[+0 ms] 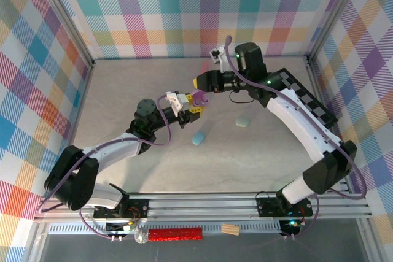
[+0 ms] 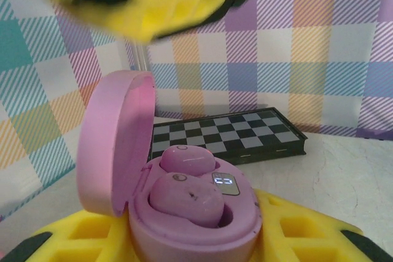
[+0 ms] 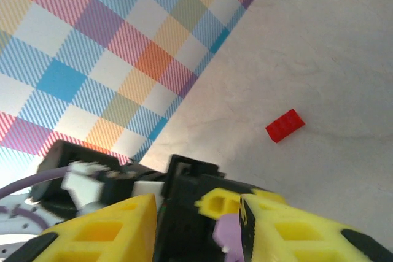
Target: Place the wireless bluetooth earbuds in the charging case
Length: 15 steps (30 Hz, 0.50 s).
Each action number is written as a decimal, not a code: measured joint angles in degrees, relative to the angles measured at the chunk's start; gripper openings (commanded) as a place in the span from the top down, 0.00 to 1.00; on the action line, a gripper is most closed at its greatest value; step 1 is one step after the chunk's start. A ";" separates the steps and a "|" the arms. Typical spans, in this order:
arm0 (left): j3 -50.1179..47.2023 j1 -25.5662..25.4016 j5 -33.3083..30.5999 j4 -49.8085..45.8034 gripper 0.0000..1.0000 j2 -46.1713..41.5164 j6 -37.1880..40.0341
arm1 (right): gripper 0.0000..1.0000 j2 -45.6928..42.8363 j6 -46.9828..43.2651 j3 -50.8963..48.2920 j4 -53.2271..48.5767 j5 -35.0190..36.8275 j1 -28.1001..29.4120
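A pink charging case (image 2: 202, 231) stands with its lid (image 2: 113, 145) hinged open to the left. My left gripper (image 2: 190, 240) is shut on its base between yellow fingers (image 2: 295, 237). Two pink earbuds sit in the case's wells, one at the back (image 2: 187, 159) and one in front (image 2: 184, 199), beside a small lit display. From above, the case (image 1: 198, 97) is held up over the table by the left gripper (image 1: 192, 107). The right gripper (image 1: 199, 84) hovers just above it, open. Its yellow fingers (image 3: 104, 231) stand apart around the left gripper's tip and a bit of the case (image 3: 227, 237).
A blue pebble-shaped case (image 1: 199, 138) and a mint one (image 1: 243, 121) lie on the table (image 1: 123, 90) near the middle. A red brick (image 3: 285, 125) lies further back. Plaid walls close the left, back and right. A checkered board lies behind the case.
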 measured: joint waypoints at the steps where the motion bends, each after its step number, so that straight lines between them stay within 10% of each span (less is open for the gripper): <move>1: -0.02 0.00 0.00 0.00 0.61 -0.28 0.11 | 0.59 0.72 -0.17 0.04 -0.72 0.15 0.00; 9: -0.22 0.00 -0.92 -0.02 0.62 -1.03 -0.46 | 0.57 -2.08 0.79 -5.31 -1.46 1.09 -0.04; 15: -0.22 -0.02 -0.83 1.46 0.62 -1.09 -3.39 | 0.27 -8.68 7.52 -12.81 3.50 1.20 -1.31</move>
